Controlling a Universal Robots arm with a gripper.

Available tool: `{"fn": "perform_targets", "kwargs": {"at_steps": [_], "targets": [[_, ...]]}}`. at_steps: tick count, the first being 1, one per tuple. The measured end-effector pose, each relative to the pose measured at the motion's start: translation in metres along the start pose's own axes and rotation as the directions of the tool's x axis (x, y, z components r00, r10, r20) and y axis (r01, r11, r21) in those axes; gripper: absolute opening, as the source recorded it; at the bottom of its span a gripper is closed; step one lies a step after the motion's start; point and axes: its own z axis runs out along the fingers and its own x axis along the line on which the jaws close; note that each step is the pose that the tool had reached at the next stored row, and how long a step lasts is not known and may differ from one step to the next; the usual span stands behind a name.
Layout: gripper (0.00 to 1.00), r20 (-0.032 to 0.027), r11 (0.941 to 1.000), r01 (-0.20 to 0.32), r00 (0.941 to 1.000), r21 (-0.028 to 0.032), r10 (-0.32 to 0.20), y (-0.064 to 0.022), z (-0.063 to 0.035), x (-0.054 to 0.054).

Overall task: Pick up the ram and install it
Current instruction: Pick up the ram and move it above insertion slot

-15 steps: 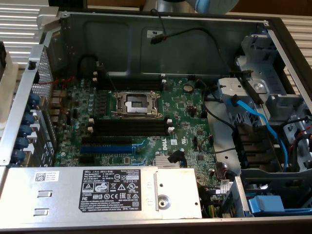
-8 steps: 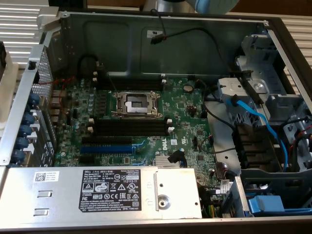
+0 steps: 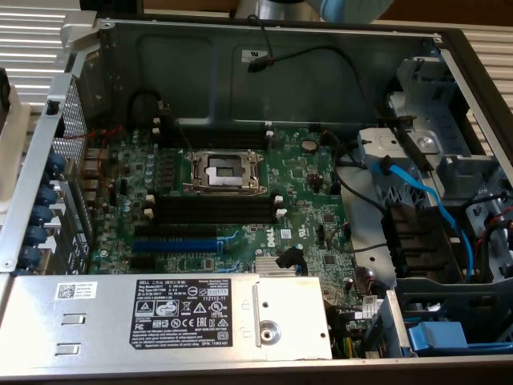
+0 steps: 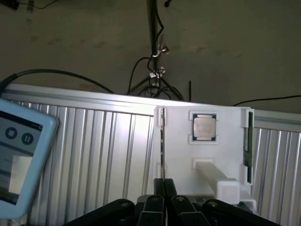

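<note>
In the wrist view the ram (image 4: 162,141) is held on edge above a white holder (image 4: 221,155), seen edge-on as a thin dark strip. My gripper (image 4: 164,187) is raised over the table with that strip. Its black fingers (image 4: 153,203) are closed against both sides of it. The holder carries a square processor chip (image 4: 204,127) and another thin green board (image 4: 246,141) on its far side. In the exterior view the open computer case shows the motherboard (image 3: 313,180) with long black memory slots (image 3: 212,210) below the processor socket (image 3: 224,170).
A blue expansion slot (image 3: 175,245) lies beside the memory slots. A silver power supply (image 3: 160,317) fills the case's near side, and drive bays with blue cables (image 3: 433,200) sit at the exterior view's right. A tablet (image 4: 19,160) rests on the ribbed metal table (image 4: 108,155).
</note>
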Motion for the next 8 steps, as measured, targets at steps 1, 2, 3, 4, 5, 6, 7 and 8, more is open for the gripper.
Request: {"fn": "perform_targets", "kwargs": {"at_steps": [1,2,3,4,5,6,7,8], "targets": [[0.12,0.0,1.0,0.0,1.0,0.0,0.0,0.0,0.0,0.0],[0.12,0.0,1.0,0.0,1.0,-0.0001,0.0,0.0,0.0,0.0],[0.12,0.0,1.0,0.0,1.0,0.0,0.0,0.0,0.0,0.0],[0.12,0.0001,1.0,0.0,1.0,0.0002,0.0,-0.0003,0.0,0.0],[0.12,0.0,1.0,0.0,1.0,0.0001,0.0,-0.0012,-0.0005,0.0],[0.12,0.0,1.0,0.0,1.0,0.0001,0.0,-0.004,-0.0015,0.0],[0.12,-0.0001,1.0,0.0,1.0,-0.0003,0.0,-0.0076,-0.0028,0.001],[0.12,0.0001,1.0,0.0,1.0,-0.0004,0.0,-0.0108,-0.0042,0.001]]}}
